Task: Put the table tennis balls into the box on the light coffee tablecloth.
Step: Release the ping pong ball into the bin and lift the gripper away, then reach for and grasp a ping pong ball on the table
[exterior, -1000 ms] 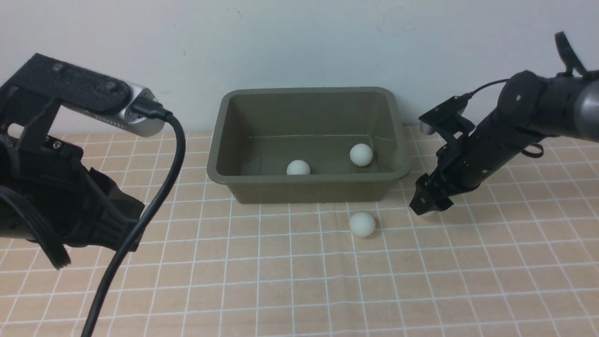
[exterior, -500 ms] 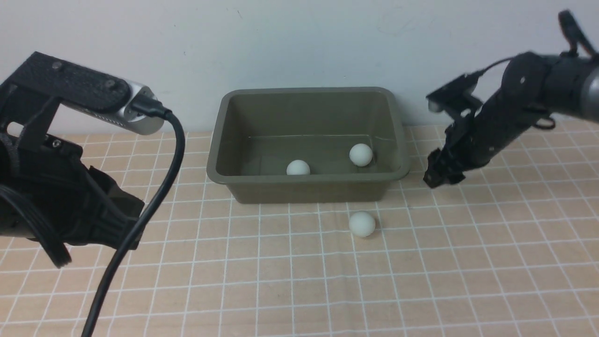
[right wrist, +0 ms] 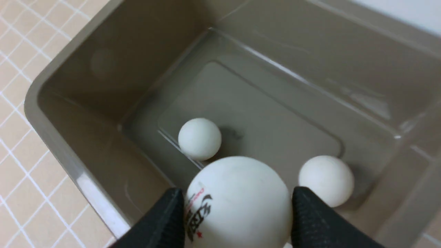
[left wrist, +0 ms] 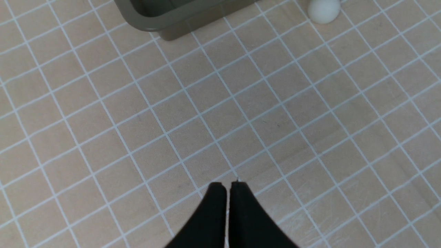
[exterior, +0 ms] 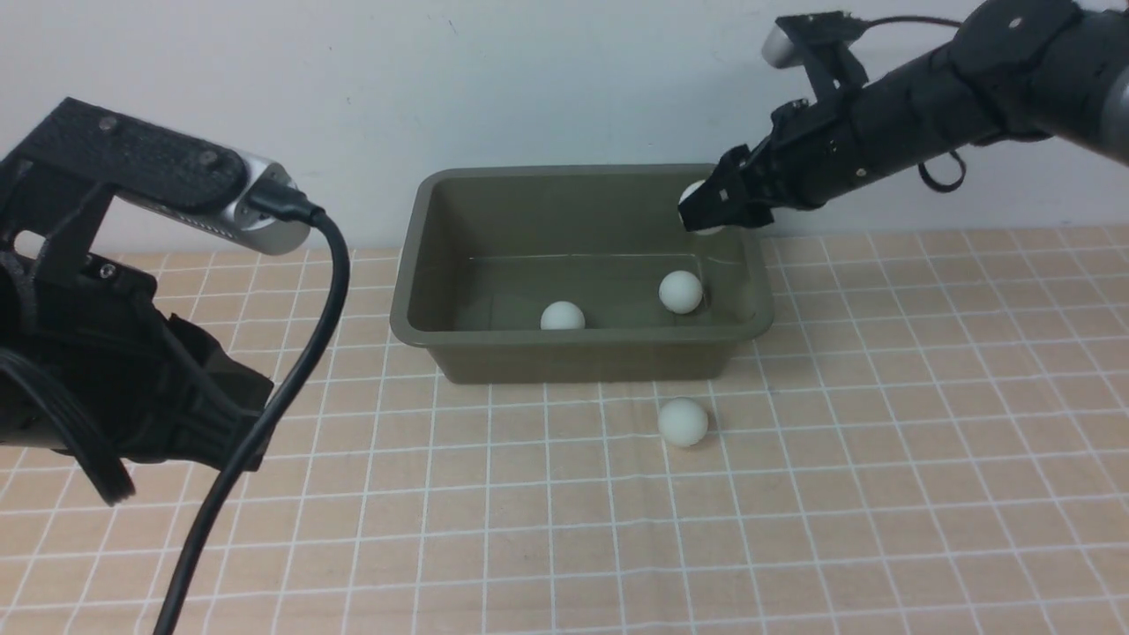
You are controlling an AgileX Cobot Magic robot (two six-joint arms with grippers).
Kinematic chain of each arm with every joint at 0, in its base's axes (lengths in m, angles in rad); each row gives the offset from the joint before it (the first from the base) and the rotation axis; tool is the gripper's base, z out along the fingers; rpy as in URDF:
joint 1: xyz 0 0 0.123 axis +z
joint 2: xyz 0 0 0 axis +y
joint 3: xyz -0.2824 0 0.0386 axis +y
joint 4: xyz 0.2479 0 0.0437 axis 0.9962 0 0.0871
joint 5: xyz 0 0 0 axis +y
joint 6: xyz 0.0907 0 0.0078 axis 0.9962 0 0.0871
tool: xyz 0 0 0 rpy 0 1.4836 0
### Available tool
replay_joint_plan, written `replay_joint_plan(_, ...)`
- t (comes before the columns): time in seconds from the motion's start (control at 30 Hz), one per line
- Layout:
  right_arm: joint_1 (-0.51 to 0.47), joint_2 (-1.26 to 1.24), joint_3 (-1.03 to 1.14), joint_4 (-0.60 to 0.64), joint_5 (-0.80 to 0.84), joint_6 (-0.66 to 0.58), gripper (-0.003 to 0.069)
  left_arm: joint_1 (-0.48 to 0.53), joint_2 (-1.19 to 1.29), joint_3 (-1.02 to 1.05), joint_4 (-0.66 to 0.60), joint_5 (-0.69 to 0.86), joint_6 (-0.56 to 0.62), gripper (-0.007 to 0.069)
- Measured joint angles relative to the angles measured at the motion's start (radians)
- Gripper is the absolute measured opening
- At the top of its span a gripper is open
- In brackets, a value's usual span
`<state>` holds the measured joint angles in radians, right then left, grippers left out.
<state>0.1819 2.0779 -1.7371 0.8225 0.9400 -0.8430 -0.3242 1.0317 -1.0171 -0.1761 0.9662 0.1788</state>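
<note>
Right arm (exterior: 891,97) hung over the far right corner rim of the box (exterior: 582,353), jaws clamped on the held ball (right wrist: 237,203), and most of the box floor below was open. Left arm (exterior: 106,388) sat high and well apart from everything, jaws together on nothing. I counted four balls. Besides the held one, a front ball (exterior: 562,315) and a right ball (exterior: 681,291) were inside. A loose ball (exterior: 683,422) lay on the light coffee tablecloth (exterior: 882,494) just beside the front wall, with open surface all round it. One box.

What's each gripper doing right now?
Left gripper: shut, holding nothing.
Right gripper: shut on a table tennis ball, above the box.
</note>
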Motion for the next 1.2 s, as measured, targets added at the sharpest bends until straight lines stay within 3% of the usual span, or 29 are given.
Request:
replay_joint_plan(0.1,0.010,0.026,0.000,-0.035,-0.007,-0.009,0.0381,0.000,0.000,0.000,0.000,0.000,0.000,-0.0038)
replay_joint_plan(0.23,0.024,0.023,0.000,-0.066,-0.029,-0.019,0.0516,0.000,0.000,0.000,0.000,-0.002,0.000,-0.0038)
replay_joint_plan(0.37,0.024,-0.019,0.000,-0.081,-0.045,-0.029,0.0578,0.000,0.000,0.000,-0.001,-0.008,0.000,-0.0038)
replay_joint_plan(0.6,0.013,-0.191,-0.019,-0.244,0.021,-0.002,0.0512,0.000,0.000,0.000,-0.001,-0.009,0.002,-0.0038)
replay_joint_plan(0.7,0.012,-0.283,-0.020,-0.328,0.076,0.074,0.0470,0.000,0.000,0.000,-0.001,-0.011,0.007,-0.0038)
replay_joint_plan(0.97,0.012,-0.396,-0.020,-0.367,0.267,0.376,0.0449,0.000,0.000,0.000,-0.001,-0.011,0.007,-0.0038)
replay_joint_plan(1.2,0.031,-0.408,0.021,-0.385,0.307,0.449,0.0447,0.000,0.000,0.000,-0.001,-0.012,0.007,-0.0038)
